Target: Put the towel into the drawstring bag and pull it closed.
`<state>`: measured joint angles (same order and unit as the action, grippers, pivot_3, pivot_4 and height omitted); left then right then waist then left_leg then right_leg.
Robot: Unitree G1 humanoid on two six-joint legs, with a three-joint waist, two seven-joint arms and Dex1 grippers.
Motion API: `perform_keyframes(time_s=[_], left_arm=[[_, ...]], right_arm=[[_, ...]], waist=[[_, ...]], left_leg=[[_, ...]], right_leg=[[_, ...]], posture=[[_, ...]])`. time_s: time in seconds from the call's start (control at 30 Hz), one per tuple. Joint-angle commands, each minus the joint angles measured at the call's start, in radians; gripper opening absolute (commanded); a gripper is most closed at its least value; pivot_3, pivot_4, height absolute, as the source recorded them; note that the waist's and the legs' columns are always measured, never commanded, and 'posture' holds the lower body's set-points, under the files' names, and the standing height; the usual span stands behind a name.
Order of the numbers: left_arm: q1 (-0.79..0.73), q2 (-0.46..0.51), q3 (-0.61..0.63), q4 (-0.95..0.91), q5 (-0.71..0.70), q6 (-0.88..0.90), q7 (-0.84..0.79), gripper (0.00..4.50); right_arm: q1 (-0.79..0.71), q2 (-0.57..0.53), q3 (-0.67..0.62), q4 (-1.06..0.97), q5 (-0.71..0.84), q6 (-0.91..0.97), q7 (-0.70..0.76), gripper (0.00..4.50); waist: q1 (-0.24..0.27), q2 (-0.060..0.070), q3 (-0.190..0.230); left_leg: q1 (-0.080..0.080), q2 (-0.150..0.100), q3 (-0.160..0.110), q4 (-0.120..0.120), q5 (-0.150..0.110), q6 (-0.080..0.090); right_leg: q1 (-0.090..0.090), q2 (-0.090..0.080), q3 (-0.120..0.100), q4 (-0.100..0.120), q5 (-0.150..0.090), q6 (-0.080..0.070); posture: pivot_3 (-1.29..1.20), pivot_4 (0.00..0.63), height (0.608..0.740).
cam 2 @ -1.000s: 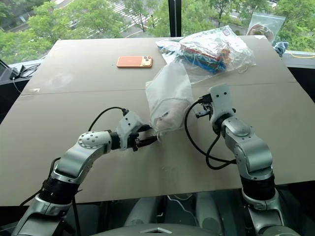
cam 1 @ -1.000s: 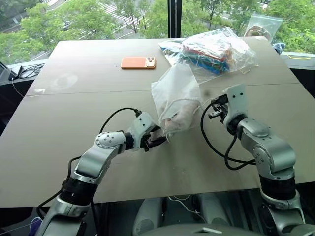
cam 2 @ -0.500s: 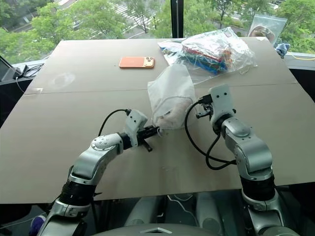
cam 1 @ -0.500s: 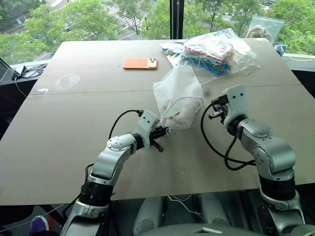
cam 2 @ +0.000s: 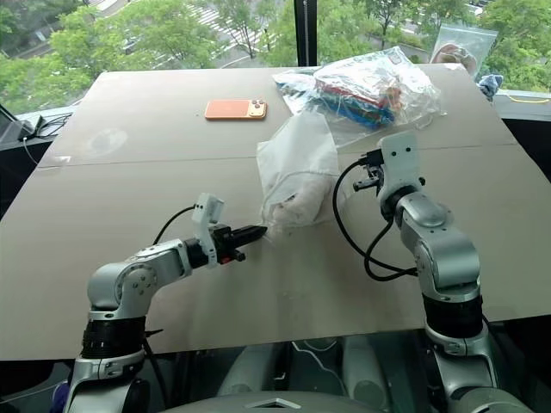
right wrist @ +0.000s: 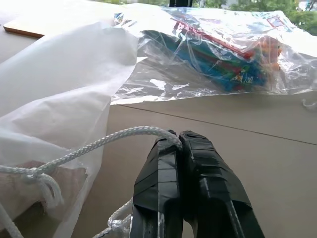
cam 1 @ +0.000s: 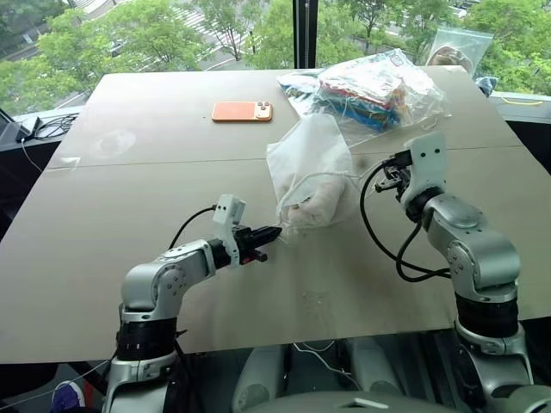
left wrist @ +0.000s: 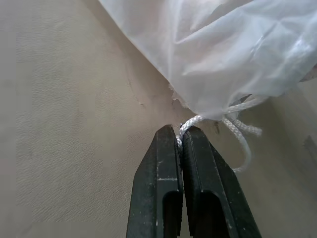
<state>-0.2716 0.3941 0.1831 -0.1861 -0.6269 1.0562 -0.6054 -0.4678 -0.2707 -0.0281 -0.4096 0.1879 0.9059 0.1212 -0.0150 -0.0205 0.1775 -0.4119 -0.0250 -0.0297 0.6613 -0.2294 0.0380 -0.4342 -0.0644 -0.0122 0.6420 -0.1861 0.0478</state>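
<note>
The left gripper (left wrist: 179, 133) has just clamped onto a white cord (left wrist: 237, 121) at the near left of the drawstring bag (cam 1: 308, 159); a second ago its jaws stood apart beside the bag, and now they are pressed tight with the cord pinched between them. The arm has also turned the gripper beside the bag. The right gripper (right wrist: 179, 140) remains fully closed on the other cord (right wrist: 99, 144) and has moved slightly right and away. With both cords held on opposite sides, the closing pull looks under way, though the mouth does not yet look fully cinched.

The towel (cam 1: 312, 209) sits inside the bag, a pale lump seen through the sheer fabric at its near end, mid-worktop (cam 1: 129, 206).

Counted: one drawstring bag, one towel, two cords, one orange phone (cam 1: 242, 110), one clear plastic bag of colourful items (cam 1: 379, 86) at the far right.
</note>
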Motion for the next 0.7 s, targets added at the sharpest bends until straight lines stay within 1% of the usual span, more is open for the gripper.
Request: perform_keyframes(time_s=[0.03, 0.1, 0.23, 0.33, 0.4, 0.47, 0.57, 0.63, 0.7], left_arm=[[-0.067, 0.037, 0.087, -0.013, -0.063, 0.000, -0.001, 0.03], [-0.124, 0.051, 0.126, 0.007, -0.092, -0.002, 0.002, 0.03], [-0.318, 0.089, 0.212, 0.069, -0.185, 0.022, 0.004, 0.03], [-0.499, 0.118, 0.259, 0.142, -0.253, 0.023, 0.001, 0.03], [-0.634, 0.133, 0.283, 0.218, -0.271, 0.005, 0.018, 0.03], [-0.771, 0.154, 0.294, 0.332, -0.257, -0.043, 0.026, 0.03], [-0.924, 0.192, 0.278, 0.518, -0.182, -0.155, 0.029, 0.03], [-0.993, 0.212, 0.275, 0.608, -0.159, -0.207, 0.018, 0.03], [-1.000, 0.228, 0.232, 0.659, -0.112, -0.245, -0.012, 0.03]], right_arm=[[-0.062, -0.028, -0.060, -0.010, -0.011, -0.053, -0.004, 0.00], [-0.089, -0.046, -0.079, -0.007, -0.011, -0.063, 0.002, 0.00], [-0.176, -0.106, -0.112, -0.004, -0.007, -0.071, 0.024, 0.00], [-0.285, -0.184, -0.114, 0.026, -0.015, -0.098, 0.063, 0.00], [-0.385, -0.243, -0.109, 0.069, -0.016, -0.119, 0.103, 0.00], [-0.495, -0.305, -0.093, 0.137, -0.023, -0.160, 0.154, 0.00], [-0.624, -0.382, -0.060, 0.243, -0.052, -0.220, 0.215, 0.00], [-0.684, -0.399, -0.065, 0.283, -0.044, -0.227, 0.237, 0.00], [-0.696, -0.418, -0.053, 0.306, -0.060, -0.247, 0.254, 0.00]], waist=[[0.001, 0.000, 0.000], [0.003, 0.000, 0.000], [0.004, 0.000, 0.001], [0.002, 0.000, 0.001], [0.001, 0.000, 0.002], [0.000, 0.000, 0.002], [-0.003, -0.001, 0.002], [-0.004, -0.001, 0.002], [-0.004, -0.001, 0.002]], left_leg=[[0.000, 0.000, 0.000, 0.000, 0.000, 0.000], [0.000, 0.000, 0.000, 0.000, 0.000, 0.000], [-0.002, 0.000, -0.002, 0.002, 0.000, 0.000], [-0.002, -0.001, -0.002, 0.002, 0.000, 0.000], [-0.003, -0.002, -0.002, 0.002, 0.000, 0.000], [-0.003, -0.002, -0.002, 0.002, 0.000, 0.000], [-0.002, -0.004, -0.001, -0.001, 0.000, 0.000], [-0.002, -0.004, -0.001, -0.003, 0.000, 0.000], [-0.002, -0.004, 0.000, -0.006, 0.000, 0.000]], right_leg=[[0.000, 0.000, 0.000, 0.000, 0.000, 0.000], [0.000, 0.000, 0.000, 0.000, 0.000, 0.000], [0.000, 0.000, -0.002, 0.000, 0.000, 0.000], [0.000, 0.000, -0.002, -0.001, 0.000, 0.000], [0.000, 0.000, -0.002, -0.001, 0.000, 0.000], [-0.001, 0.000, -0.002, -0.001, 0.000, 0.000], [-0.001, 0.000, -0.002, -0.003, 0.000, 0.000], [-0.001, -0.001, -0.001, -0.003, 0.000, 0.000], [-0.002, -0.001, 0.000, -0.004, 0.000, 0.000]], posture=[[0.00, 0.150, 0.740], [0.00, 0.150, 0.740], [0.00, 0.150, 0.740], [0.00, 0.150, 0.740], [0.00, 0.150, 0.740], [0.00, 0.150, 0.740], [0.00, 0.150, 0.740], [0.00, 0.150, 0.740], [0.00, 0.150, 0.740]])
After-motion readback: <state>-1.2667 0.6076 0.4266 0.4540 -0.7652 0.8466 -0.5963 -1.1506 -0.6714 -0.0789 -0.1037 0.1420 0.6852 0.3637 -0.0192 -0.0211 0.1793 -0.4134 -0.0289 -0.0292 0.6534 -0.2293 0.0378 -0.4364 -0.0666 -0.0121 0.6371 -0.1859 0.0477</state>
